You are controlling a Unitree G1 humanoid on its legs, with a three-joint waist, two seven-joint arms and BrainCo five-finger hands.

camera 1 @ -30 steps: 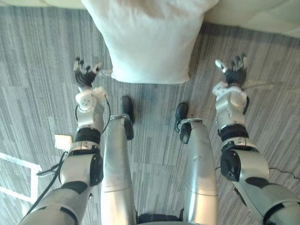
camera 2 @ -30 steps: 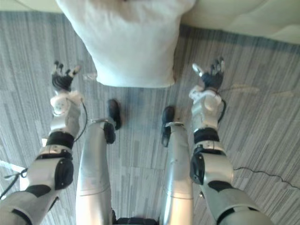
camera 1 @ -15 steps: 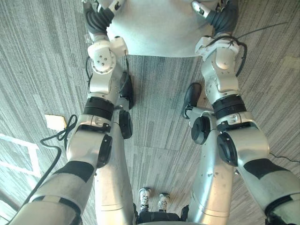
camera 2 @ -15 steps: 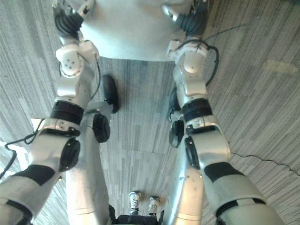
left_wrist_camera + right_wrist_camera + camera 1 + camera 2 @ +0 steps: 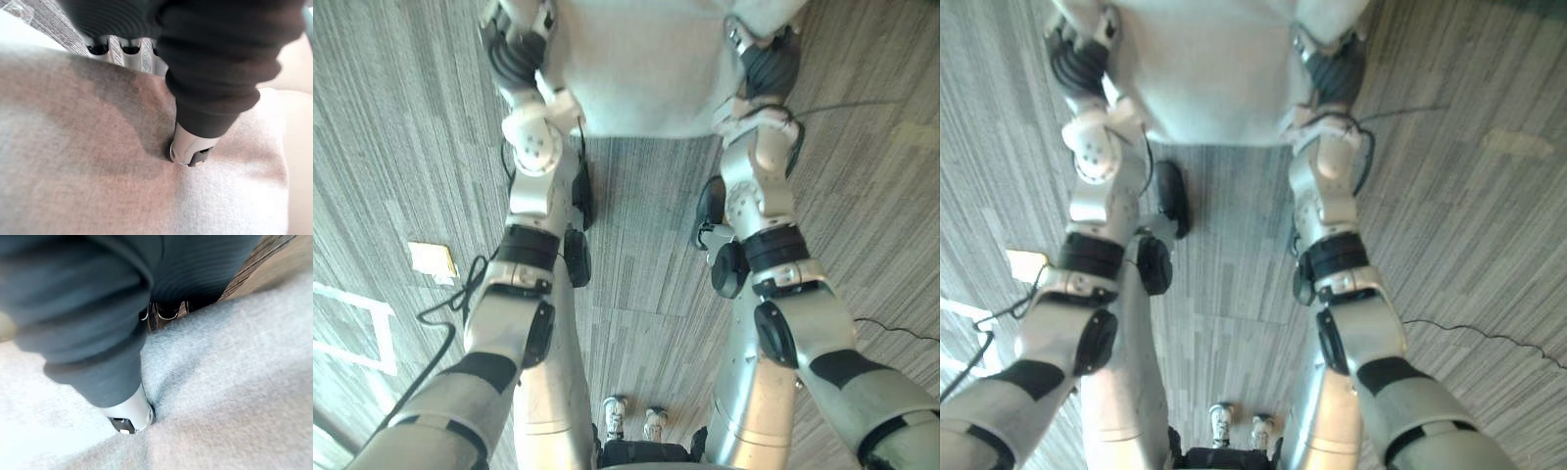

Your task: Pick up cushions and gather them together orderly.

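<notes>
Two white shoes [image 5: 633, 421] of a person stand nearest, on the grey striped carpet [image 5: 636, 284] at the close edge of the head views. Farther out on the robot's left, lines of white tape [image 5: 352, 333] run across the carpet. Just beyond them lies a small flat square tan card [image 5: 432, 259], apart from the tape. Past these, both arms reach forward to a large pale grey rectangular fabric cushion [image 5: 646, 69], which is held between them at the far side of the carpet. The left hand [image 5: 512, 44] is at the cushion's left edge and the right hand [image 5: 766, 61] at its right edge, about level with each other. The cushion's near edge runs roughly straight across from one wrist to the other. Whether it rests on the carpet or hangs free of it cannot be told. The left wrist view shows the left hand clamped on the fabric. Its thumb [image 5: 190, 147] digs into the cushion's face and makes a dimple with creases around it, while its silver fingers [image 5: 115, 53] go round behind the cushion's edge. The right wrist view shows the same grasp on the other side, with the right thumb [image 5: 129, 417] sunk into the cloth and the right fingers [image 5: 166, 312] wrapped behind the edge. Farthest off, past the cushion in the left wrist view, is a smooth cream upholstered sofa [image 5: 296, 63].
</notes>
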